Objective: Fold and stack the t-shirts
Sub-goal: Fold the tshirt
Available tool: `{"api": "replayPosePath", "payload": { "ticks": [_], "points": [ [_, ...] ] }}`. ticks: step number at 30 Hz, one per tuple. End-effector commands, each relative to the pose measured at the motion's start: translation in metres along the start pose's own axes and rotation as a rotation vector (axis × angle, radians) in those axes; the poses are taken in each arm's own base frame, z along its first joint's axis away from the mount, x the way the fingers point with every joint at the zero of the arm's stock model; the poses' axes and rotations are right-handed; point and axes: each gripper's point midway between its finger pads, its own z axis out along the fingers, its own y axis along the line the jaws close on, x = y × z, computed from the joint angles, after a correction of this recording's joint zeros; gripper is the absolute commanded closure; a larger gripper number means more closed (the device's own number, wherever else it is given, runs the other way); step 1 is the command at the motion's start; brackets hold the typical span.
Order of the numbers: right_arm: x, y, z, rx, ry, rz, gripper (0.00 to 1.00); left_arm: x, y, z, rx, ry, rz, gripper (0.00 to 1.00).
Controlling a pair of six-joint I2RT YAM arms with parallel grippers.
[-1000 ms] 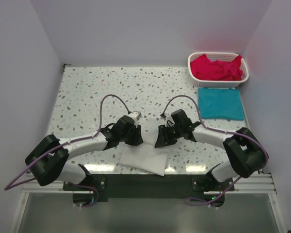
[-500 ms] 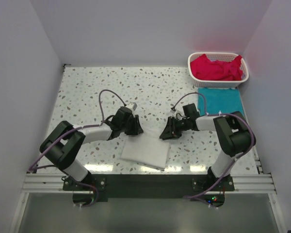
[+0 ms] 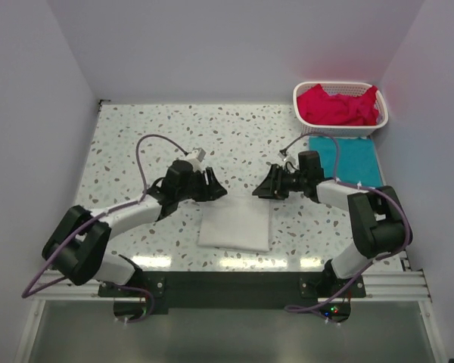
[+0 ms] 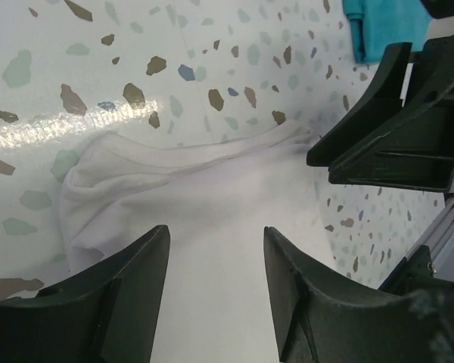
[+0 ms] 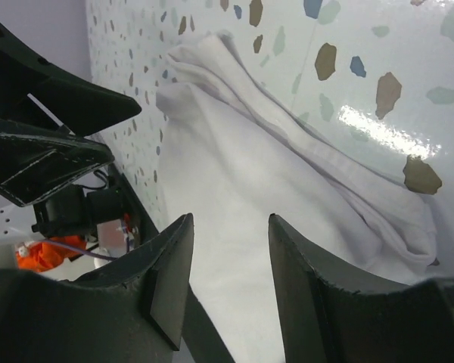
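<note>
Table: white shirt, teal shirt, basket

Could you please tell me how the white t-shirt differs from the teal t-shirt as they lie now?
The white t-shirt lies at the table's front middle; the teal t-shirt lies far right, just in front of the basket. The white one's far edge is rumpled; the teal one looks flat, though the right arm covers part of it. Both are folded into rectangles.

The left arm reaches forward and inward, the left gripper low with jaws parted and empty; the right arm bends inward likewise, the right gripper low, tips toward the left one across a gap, its fingers spread with nothing between them.
</note>
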Motion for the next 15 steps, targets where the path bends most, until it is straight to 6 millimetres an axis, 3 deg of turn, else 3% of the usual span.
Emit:
{"api": "replayPosePath", "payload": {
  "ticks": [1, 6, 9, 15],
  "points": [
    [-0.007, 0.014, -0.001, -0.081, -0.062, -0.025, 0.52, -0.011, -0.006, -0.010, 0.041, -0.083, -0.007, 0.44],
    [-0.003, -0.009, 0.007, -0.038, -0.067, 0.004, 0.54, 0.007, 0.019, 0.008, -0.027, -0.051, -0.028, 0.55],
    [-0.002, -0.038, 0.013, 0.018, -0.076, 0.036, 0.56, 0.013, 0.039, 0.019, -0.095, -0.038, -0.036, 0.62],
    [0.003, -0.085, 0.013, 0.106, -0.081, 0.148, 0.57, 0.013, 0.067, 0.015, -0.152, -0.046, -0.132, 0.67]
  ]
}}
